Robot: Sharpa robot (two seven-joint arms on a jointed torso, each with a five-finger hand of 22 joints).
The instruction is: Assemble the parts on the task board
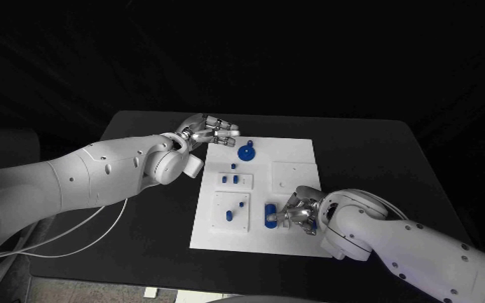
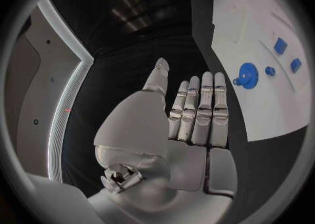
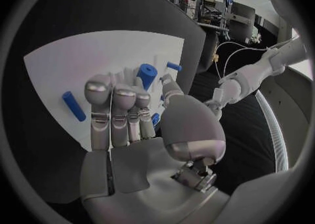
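My left hand (image 1: 207, 132) hovers at the far left corner of the task board (image 1: 293, 233), its fingers straight, side by side, holding nothing. Just right of it the round blue part (image 1: 247, 153) lies on the board's far end. My right hand (image 1: 301, 210) rests over the board's near right area, fingers loosely curled; whether it grips anything I cannot tell. A blue cylinder (image 1: 270, 214) lies just left of it. Small blue parts (image 1: 233, 178) sit mid-board on the left.
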